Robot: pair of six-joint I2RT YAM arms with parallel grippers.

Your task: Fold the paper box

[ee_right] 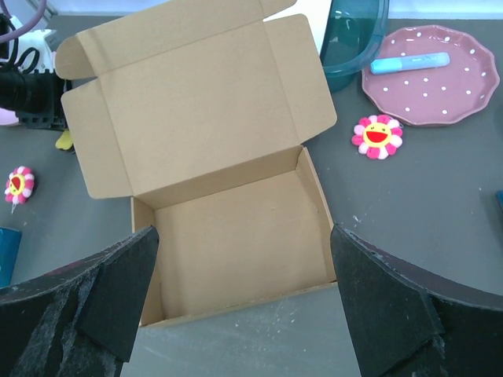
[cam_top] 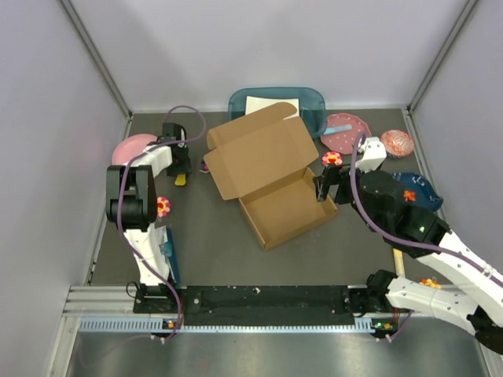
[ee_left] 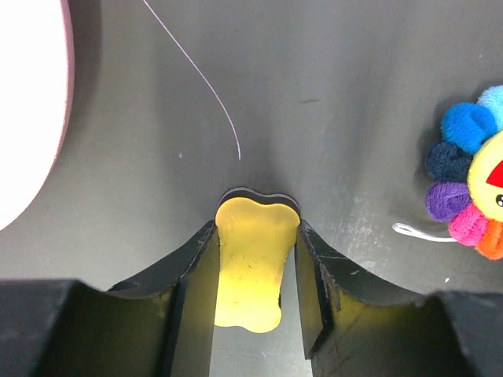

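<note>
In the top view the lid of the paper box [cam_top: 271,169] hides the near part of the teal bin [cam_top: 313,96] and of the white sheet [cam_top: 271,104] in it. The left arm [cam_top: 134,188] covers part of the pink plate [cam_top: 130,148]. In the left wrist view the right edge cuts the flower toy [ee_left: 471,173], and it is not clear if the left tool [ee_left: 258,228] presses the yellow piece [ee_left: 251,271] or only stands beside it.

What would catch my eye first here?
An open brown cardboard mailer box fills the table's middle, its lid thrown back toward a teal plastic bin. The right gripper hovers open at its right side; on the left, the left gripper pinches a flat yellow bone-shaped piece.
</note>
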